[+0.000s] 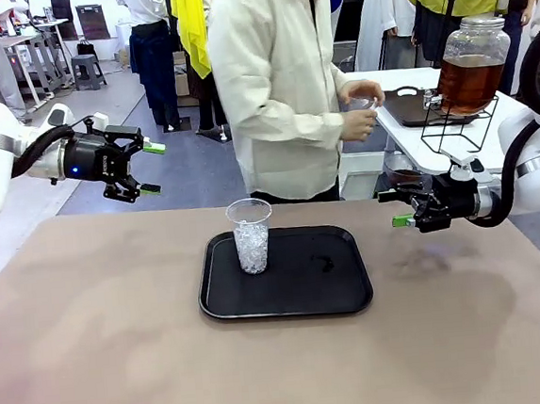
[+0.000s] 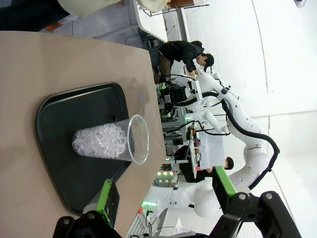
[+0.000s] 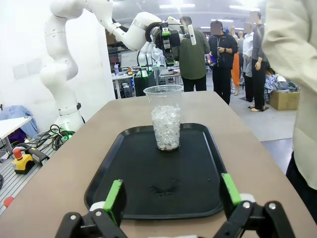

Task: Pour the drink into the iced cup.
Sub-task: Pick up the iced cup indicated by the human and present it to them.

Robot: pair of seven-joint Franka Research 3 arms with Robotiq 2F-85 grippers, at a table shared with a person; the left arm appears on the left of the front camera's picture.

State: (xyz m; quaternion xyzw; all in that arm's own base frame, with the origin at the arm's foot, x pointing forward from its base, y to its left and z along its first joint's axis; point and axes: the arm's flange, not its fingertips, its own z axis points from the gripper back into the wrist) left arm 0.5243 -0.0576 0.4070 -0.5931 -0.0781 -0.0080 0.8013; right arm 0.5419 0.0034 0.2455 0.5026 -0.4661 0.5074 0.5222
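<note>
Ice [image 1: 253, 251] half-fills cup [image 1: 248, 213] on tray [image 1: 327, 290], while jar [image 1: 474, 44] holds drink [image 1: 468, 86].

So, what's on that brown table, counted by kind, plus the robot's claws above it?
Iced cup: 1
Black tray: 1
Grippers: 2, the left gripper and the right gripper, both open
Total: 4
</note>
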